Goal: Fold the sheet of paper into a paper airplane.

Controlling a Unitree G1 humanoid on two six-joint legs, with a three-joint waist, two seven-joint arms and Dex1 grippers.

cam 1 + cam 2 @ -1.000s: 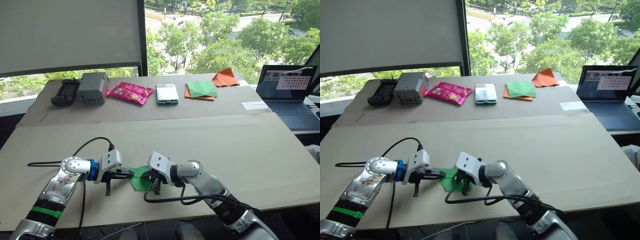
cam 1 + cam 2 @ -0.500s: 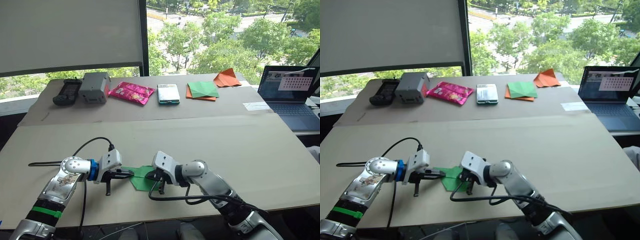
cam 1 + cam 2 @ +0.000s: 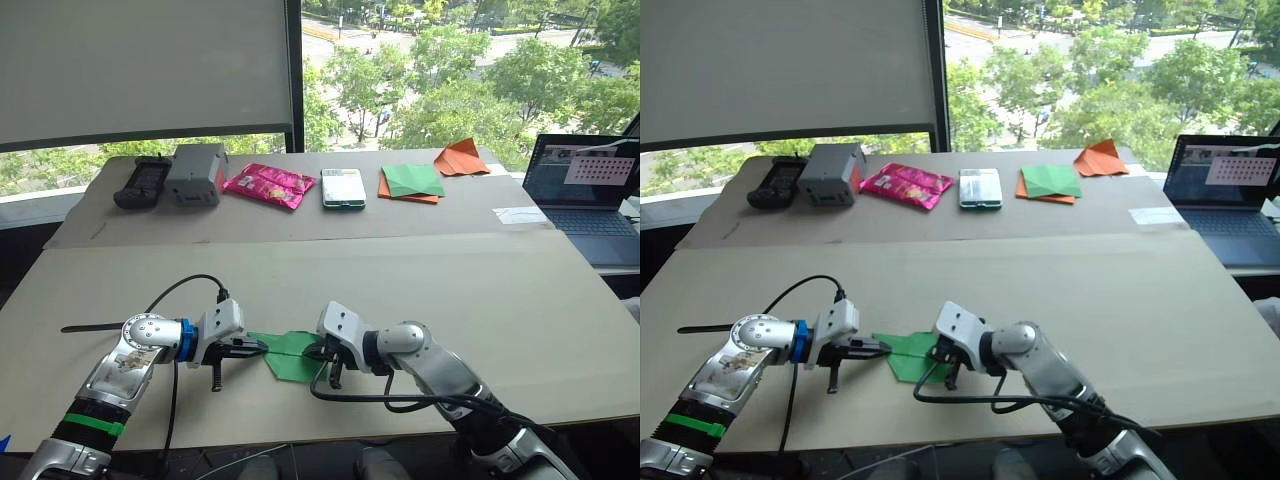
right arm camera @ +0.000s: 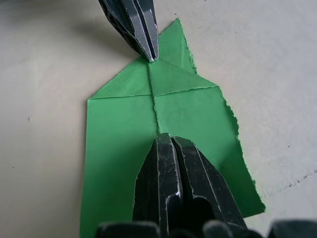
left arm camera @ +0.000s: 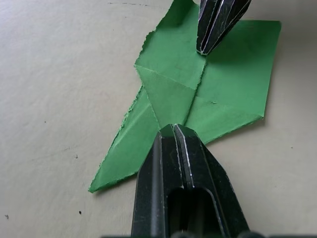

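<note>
The sheet of paper (image 3: 290,354) lies flat on the table near the front edge. It is bright green and folded, with a point toward my left gripper and rough flap edges along a centre seam (image 4: 154,106). My left gripper (image 3: 262,347) is shut, and its tip rests on the pointed end (image 5: 173,130). My right gripper (image 3: 320,353) is also shut, with its tip pressing on the wider end (image 4: 166,139). The two tips face each other across the paper. The paper airplane is this sheet, still being folded.
Along the table's far side stand a black handset (image 3: 138,182), a grey box (image 3: 195,172), a pink packet (image 3: 266,184), a white box (image 3: 343,187), a green-and-orange paper stack (image 3: 412,182) and an orange folded paper (image 3: 461,157). An open laptop (image 3: 590,190) is at the right.
The camera has shifted a little. My right gripper has slid slightly to the right along the paper, so more green shows between the two tips. The left gripper has stayed put.
</note>
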